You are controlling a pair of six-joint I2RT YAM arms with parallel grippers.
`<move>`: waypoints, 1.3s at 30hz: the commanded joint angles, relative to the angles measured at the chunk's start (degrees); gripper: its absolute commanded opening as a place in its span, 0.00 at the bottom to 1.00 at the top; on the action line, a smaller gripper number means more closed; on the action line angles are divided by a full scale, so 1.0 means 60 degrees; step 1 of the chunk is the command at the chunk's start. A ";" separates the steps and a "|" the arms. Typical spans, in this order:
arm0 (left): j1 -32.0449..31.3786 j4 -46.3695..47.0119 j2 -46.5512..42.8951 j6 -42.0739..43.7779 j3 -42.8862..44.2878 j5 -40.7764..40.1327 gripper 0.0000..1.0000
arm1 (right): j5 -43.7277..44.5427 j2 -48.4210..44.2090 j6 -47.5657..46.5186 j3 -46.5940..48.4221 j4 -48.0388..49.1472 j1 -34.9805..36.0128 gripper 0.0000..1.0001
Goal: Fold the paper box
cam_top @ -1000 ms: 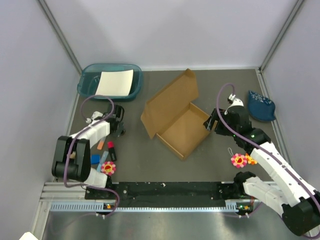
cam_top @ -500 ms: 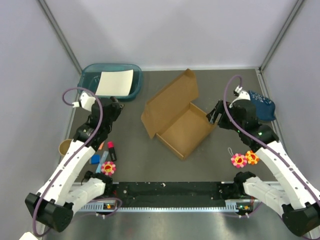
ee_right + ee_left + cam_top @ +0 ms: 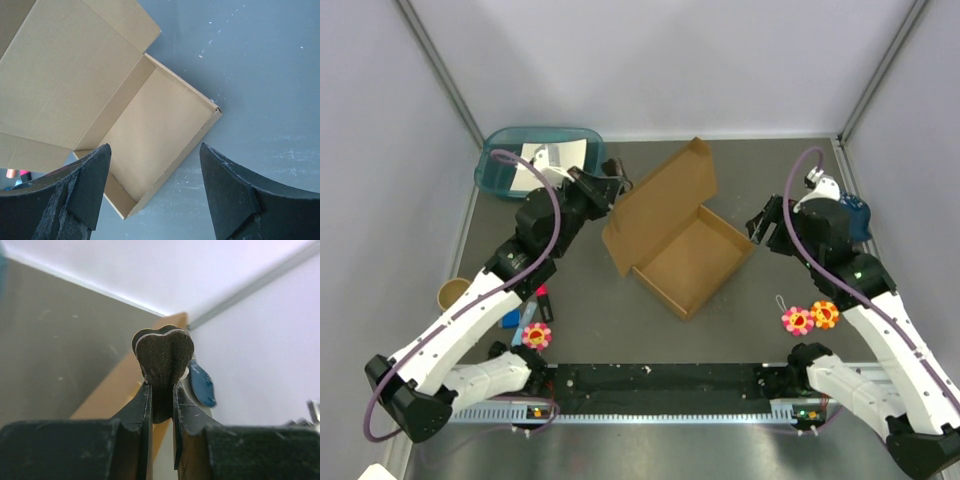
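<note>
- The paper box lies mid-tabletop, between the arms. A teal tray holding a white sheet sits far left.
- It is brown corrugated cardboard, shallow, with its lid open toward the far left. Its long axis runs near-left to far-right.
- The left pincer is clenched on a small dark object. The right pincer is released.

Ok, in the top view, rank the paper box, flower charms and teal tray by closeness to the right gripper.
From the right gripper:
1. paper box, just to its left.
2. flower charms, toward the arm bases.
3. teal tray, far back-left corner.
</note>
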 commanded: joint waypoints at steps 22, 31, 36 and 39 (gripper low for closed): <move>-0.1386 1.2383 0.4239 -0.3074 -0.3073 0.9191 0.18 | 0.1230 -0.1069 -0.0991 0.0192 -0.0551 0.0092 0.74; -0.1386 0.5002 0.3433 0.0369 -0.1566 0.6262 0.20 | 0.1172 -0.1055 -0.0977 0.0163 -0.0552 0.0092 0.74; -0.1386 0.3899 0.3623 0.0926 -0.1081 0.5660 0.41 | 0.1143 -0.0953 -0.0948 0.0206 -0.0566 0.0092 0.74; -0.1400 0.3298 0.3551 0.1146 -0.0861 0.5221 0.67 | 0.1128 -0.0894 -0.0933 0.0265 -0.0552 0.0092 0.74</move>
